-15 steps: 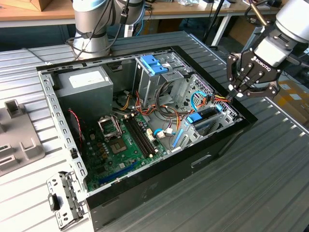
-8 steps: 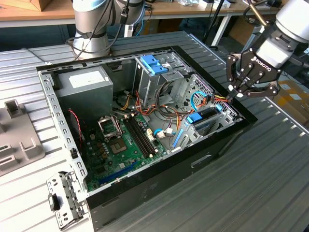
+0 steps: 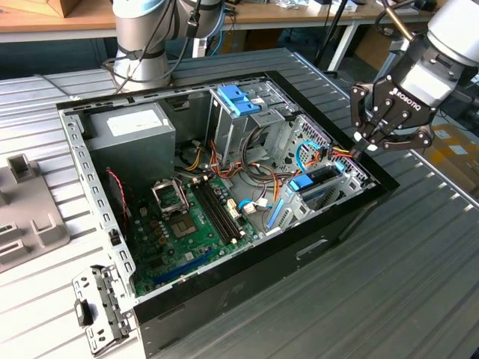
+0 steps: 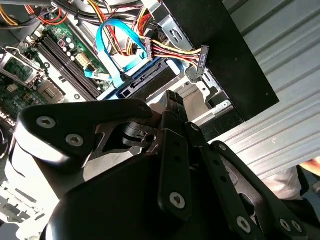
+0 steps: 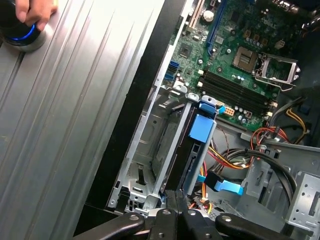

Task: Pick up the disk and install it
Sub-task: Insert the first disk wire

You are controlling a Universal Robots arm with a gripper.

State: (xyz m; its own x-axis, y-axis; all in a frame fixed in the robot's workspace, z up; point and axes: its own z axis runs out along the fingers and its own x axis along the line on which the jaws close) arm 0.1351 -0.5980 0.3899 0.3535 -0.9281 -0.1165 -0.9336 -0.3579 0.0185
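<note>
The disk (image 3: 318, 182) sits slotted in the metal bay at the open computer case's corner on the exterior view's right, with its blue rails and blue tab showing. In the first wrist view the disk (image 5: 195, 155) is seen edge-on, dark, under a blue tab. In the second wrist view the disk (image 4: 142, 82) shows its connector end beside the blue flat cable. My gripper (image 3: 360, 145) hangs just above the bay's outer edge, close to the orange and yellow wires. Its fingers (image 5: 175, 200) are pressed together with nothing between them, and they (image 4: 172, 102) point down at the bay.
A grey power supply box (image 3: 127, 134) and a cage with a light-blue top (image 3: 239, 101) stand at the case's back. The motherboard (image 3: 187, 224) covers part of the floor. A grey fixture (image 3: 22, 217) and a loose bracket (image 3: 97, 307) lie outside. A hand (image 5: 30, 12) rests on a round blue-lit device.
</note>
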